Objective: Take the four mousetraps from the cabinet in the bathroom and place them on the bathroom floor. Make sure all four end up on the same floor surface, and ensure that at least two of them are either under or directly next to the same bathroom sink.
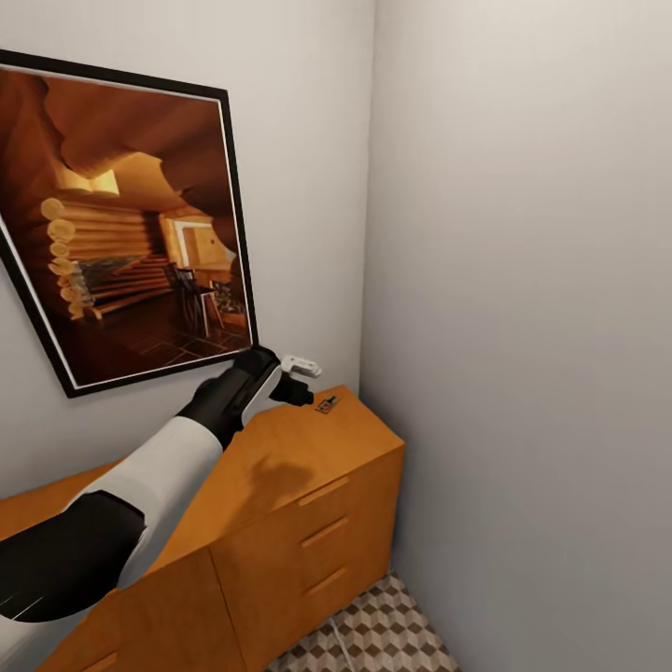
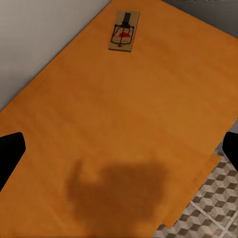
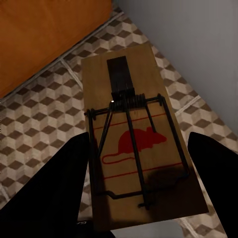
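L arm is reaching out over the cabinet (image 1: 308,467), its gripper (image 1: 301,378) hanging just above the flat orange top near the back wall. Jaws are standing wide apart w/ nothing between them; in the L wrist view both dark fingertips (image 2: 10,151) are sitting at opposite edges of the frame. One mousetrap (image 1: 327,404) is lying flat on the cabinet top at approx 3 o'clock from the gripper, close to the far corner & not touching it; the L wrist view shows it (image 2: 124,31) too, w/ the arm's shadow falling on the wood nearer the camera. A framed picture (image 1: 121,233) is hanging on the wall behind the arm. R gripper (image 3: 144,193) is clamping a second mousetrap (image 3: 139,144), dark fingers (image 3: 59,183) pressing both long sides, over the cube-pattern floor (image 3: 44,124), w/ the cabinet side at 11 o'clock.
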Tool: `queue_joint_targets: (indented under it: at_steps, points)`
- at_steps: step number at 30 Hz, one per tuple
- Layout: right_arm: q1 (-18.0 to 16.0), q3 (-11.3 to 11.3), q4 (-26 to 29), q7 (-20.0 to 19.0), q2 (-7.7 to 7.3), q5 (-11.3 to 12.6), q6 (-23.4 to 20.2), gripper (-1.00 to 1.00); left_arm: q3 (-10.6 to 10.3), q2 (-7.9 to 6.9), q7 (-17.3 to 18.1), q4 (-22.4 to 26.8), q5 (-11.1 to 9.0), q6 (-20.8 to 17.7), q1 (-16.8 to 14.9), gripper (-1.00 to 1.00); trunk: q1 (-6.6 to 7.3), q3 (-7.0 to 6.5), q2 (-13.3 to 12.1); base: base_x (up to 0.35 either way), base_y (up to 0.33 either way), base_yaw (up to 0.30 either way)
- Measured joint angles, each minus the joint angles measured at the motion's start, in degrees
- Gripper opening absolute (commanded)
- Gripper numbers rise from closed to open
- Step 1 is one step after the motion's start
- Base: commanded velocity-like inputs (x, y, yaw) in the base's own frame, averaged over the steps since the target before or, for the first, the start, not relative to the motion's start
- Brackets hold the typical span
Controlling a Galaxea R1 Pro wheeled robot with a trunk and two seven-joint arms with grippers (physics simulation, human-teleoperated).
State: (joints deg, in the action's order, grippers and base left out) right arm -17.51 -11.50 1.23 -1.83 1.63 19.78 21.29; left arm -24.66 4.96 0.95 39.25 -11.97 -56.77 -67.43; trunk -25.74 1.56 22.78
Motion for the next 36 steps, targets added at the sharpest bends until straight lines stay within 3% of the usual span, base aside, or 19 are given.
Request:
queue_joint_targets:
  at_steps: [26,36]
  points:
    - [0.0,0.0,0.0,0.0,0.08,0.0,0.0,-1.0,-0.42,0.3,0.03,-1.69,0.04,1.76,0.0,1.0,0.0,0.0,0.0,0.021,0.0,0.0]
    - [0.0,-0.01,0.0,-0.02,0.13,0.0,0.0,-1.0,-0.55,0.17,1.98,-1.87,0.14,1.81,0.0,1.0,0.0,0.0,0.0,0.002,0.0,-0.009]
